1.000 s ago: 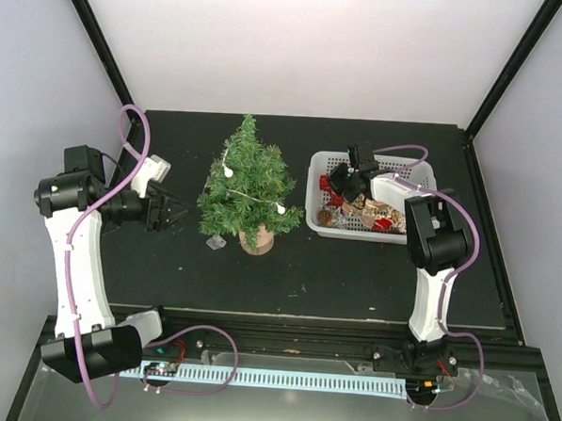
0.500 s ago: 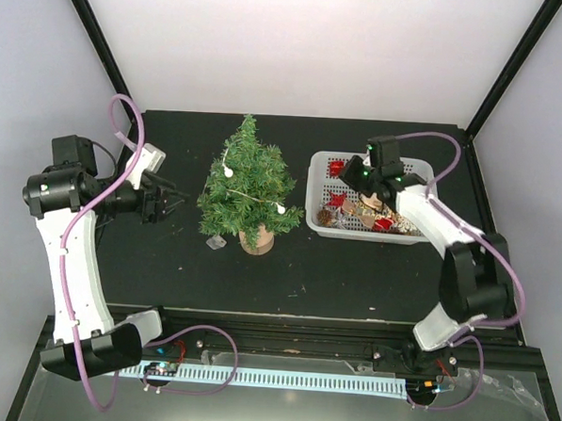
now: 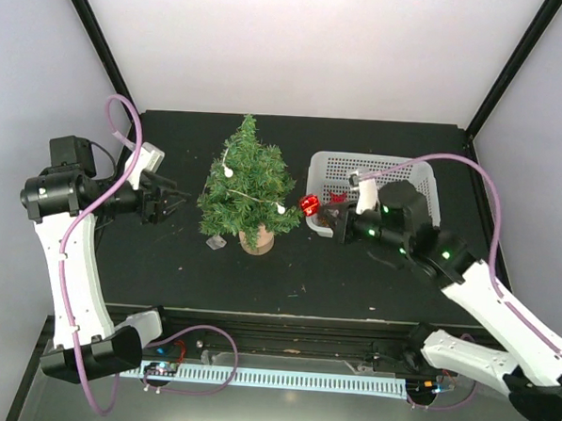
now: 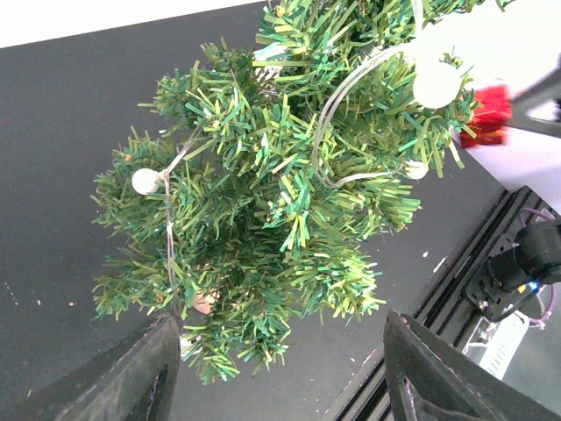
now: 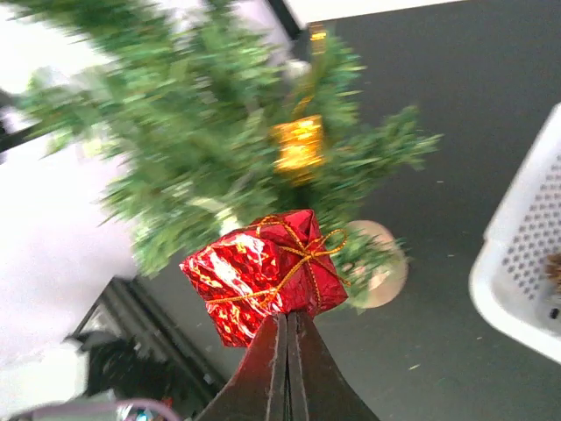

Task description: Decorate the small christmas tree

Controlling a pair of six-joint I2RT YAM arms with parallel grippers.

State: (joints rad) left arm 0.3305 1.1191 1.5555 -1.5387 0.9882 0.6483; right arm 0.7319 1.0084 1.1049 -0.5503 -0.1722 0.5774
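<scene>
One red gift (image 5: 263, 274) pinched by right hand (image 5: 287, 323), seemingly touching tree (image 3: 247, 185), left hand (image 3: 171, 205) open

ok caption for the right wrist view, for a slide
Right gripper holds a red gift ornament in front of the small christmas tree.

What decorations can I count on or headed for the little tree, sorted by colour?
Red gift box, pinched in the right tool beside the little tree: 1
Gold ornament among the branches: 1
White balls on the tree, seen from above: 2
Total: 4
</scene>
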